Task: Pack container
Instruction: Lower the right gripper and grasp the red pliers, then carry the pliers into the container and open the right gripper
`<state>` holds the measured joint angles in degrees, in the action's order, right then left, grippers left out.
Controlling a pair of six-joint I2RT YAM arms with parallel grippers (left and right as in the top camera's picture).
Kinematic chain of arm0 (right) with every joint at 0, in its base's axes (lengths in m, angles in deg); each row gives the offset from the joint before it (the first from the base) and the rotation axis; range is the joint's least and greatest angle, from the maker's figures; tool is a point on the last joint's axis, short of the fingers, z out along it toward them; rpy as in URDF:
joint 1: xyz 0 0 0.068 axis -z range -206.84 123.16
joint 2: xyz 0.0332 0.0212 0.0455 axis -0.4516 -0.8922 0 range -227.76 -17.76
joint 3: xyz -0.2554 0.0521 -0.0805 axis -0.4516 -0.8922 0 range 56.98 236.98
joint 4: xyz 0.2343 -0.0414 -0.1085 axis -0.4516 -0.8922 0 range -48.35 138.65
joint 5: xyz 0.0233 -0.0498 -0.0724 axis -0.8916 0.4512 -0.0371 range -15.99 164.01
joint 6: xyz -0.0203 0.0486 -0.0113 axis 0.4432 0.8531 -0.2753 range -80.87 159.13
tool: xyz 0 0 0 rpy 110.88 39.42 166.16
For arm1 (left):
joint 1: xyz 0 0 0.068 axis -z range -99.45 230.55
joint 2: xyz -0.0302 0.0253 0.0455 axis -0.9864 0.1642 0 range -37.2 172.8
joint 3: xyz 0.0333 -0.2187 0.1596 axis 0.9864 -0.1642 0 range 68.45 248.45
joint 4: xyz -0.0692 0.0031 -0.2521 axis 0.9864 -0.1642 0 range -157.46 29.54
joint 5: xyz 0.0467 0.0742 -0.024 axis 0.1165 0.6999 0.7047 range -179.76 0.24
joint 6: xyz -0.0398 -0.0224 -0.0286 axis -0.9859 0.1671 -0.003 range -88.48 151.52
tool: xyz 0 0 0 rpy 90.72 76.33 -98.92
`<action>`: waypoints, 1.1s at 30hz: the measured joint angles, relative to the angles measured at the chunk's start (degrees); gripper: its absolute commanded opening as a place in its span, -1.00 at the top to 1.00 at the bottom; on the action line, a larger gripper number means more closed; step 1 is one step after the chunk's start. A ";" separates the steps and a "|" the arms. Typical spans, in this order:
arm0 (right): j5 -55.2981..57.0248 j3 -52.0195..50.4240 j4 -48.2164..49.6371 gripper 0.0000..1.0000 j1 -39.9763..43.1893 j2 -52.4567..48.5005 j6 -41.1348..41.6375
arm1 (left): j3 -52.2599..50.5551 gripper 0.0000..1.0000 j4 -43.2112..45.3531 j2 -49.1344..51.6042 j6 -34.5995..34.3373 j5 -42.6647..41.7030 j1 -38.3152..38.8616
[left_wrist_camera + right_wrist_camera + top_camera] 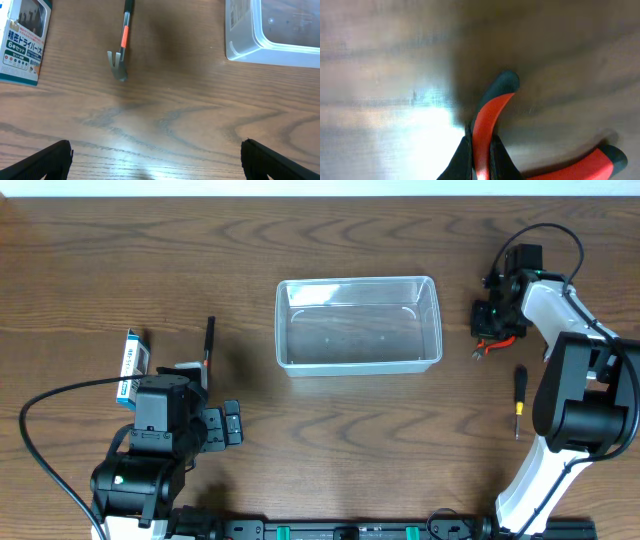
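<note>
The right claw (pixel 497 320) sits at the right of the overhead frame, just beside the short right wall of the container (pixel 359 325). The container stands upper centre on the counter (pixel 100 260) with nothing in it. In the right wrist view this claw (pixel 482 160) is clenched on the pliers (pixel 492 112): its dark fingers press one red handle from both sides, while the other handle runs free toward the lower right corner.

That one-handle hold is the main hazard. The pliers can pivot at their joint, so the free handle and the nose may swing down during a lift, or the tool may twist between the fingers and drop. The container's thick rim is close, and a low carry toward the left of the frame could catch the dangling half on it. That could shove the light tub or tip it.

The left claw (pixel 232 423) at lower left is released, its fingers (pixel 45 162) spread wide in the bottom corners of its own view. The pry tool (pixel 122 45), the blue-and-white box (pixel 22 42) and the container's corner all lie above it in that view. If both arms reach for the container together, they may crowd each other over it.

The screwdriver (pixel 519 395) lies near the right arm's base, where a sweeping elbow could roll it.
</note>
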<state>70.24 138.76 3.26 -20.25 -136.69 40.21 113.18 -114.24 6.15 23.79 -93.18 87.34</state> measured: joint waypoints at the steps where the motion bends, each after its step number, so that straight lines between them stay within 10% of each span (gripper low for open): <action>1: -0.13 0.31 -1.20 0.98 -0.09 0.15 0.00 | 0.00 -0.96 0.00 0.00 0.00 0.00 0.00; 16: 0.28 10.12 -5.62 0.98 -18.78 21.70 -13.92 | 0.00 -0.96 0.00 0.00 0.00 0.00 0.00; 33: -6.08 9.55 -3.78 0.83 -31.43 -0.37 -33.83 | 0.00 -0.96 0.00 0.00 0.00 0.00 0.00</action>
<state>64.16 148.31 -0.52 -51.68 -137.06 6.38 113.18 -114.24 6.15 23.79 -93.18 87.34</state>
